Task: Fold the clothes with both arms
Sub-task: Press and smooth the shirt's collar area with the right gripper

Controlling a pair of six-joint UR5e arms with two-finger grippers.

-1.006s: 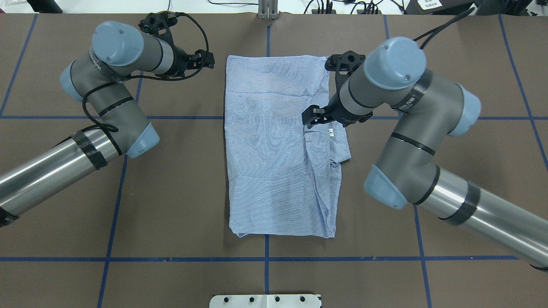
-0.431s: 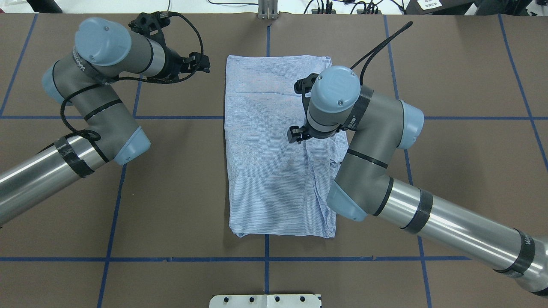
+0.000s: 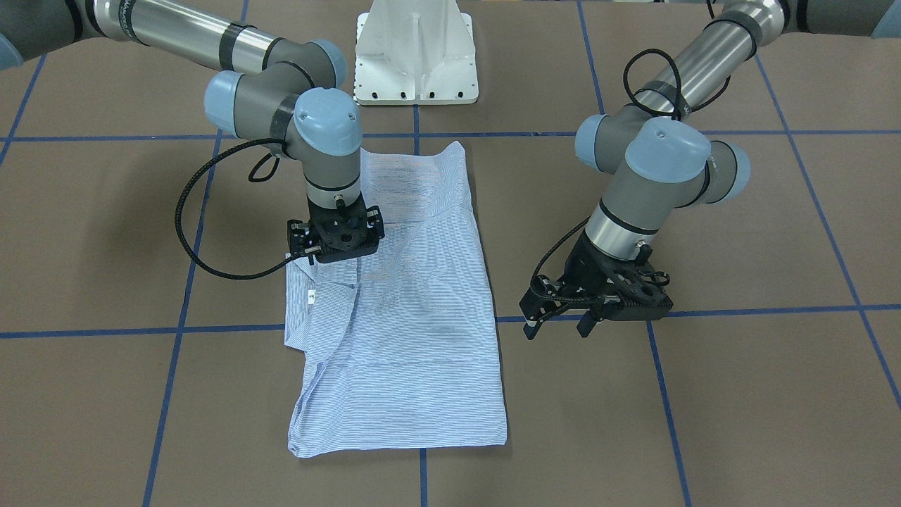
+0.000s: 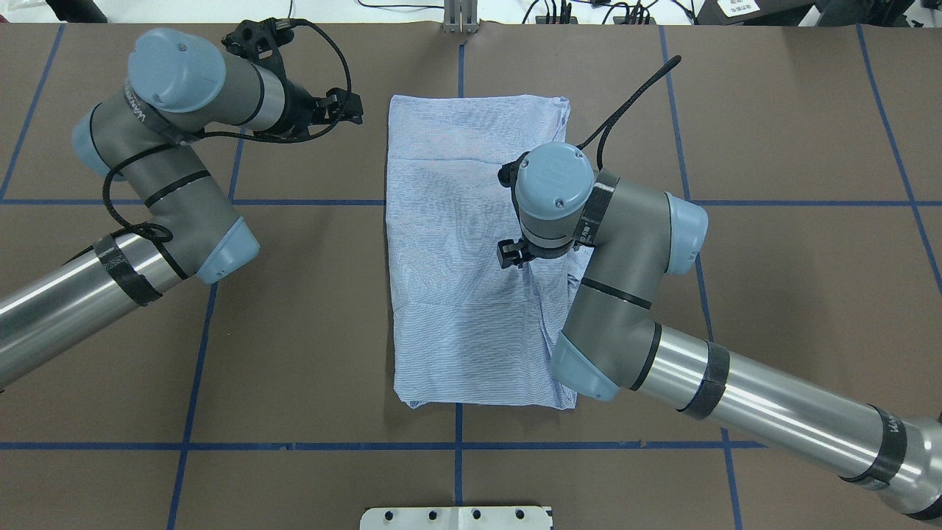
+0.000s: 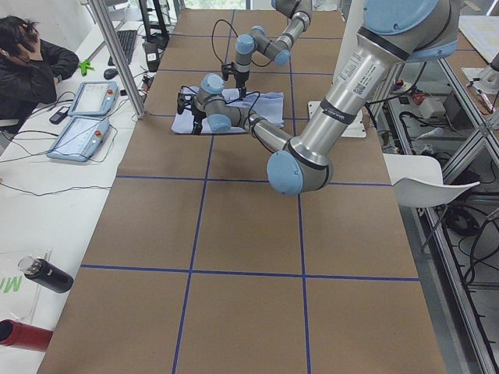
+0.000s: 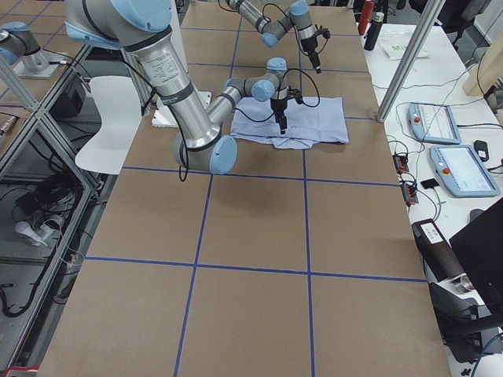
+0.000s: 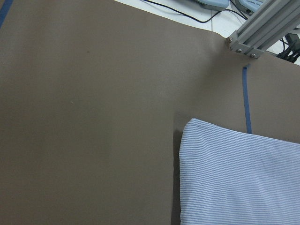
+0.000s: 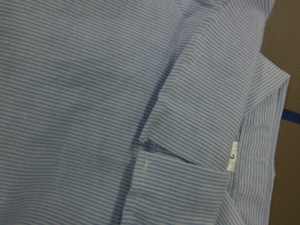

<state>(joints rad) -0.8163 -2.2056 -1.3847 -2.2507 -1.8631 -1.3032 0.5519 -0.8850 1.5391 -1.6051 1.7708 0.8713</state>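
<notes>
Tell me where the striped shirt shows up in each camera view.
Exterior front-facing: shirt centre, slightly left.
Overhead exterior: shirt dead centre.
Exterior left: shirt small, upper middle.
Exterior right: shirt upper middle.
Left wrist: shirt lower right corner.
Right wrist: shirt fills nearly everything.
Landmark: blue tape line running under the shirt's middle.

Showed bright, even overhead light, soft shadows on the table (image 3: 774,394), glare streaks along the right arm (image 4: 780,403), slight wrist-view softness.
</notes>
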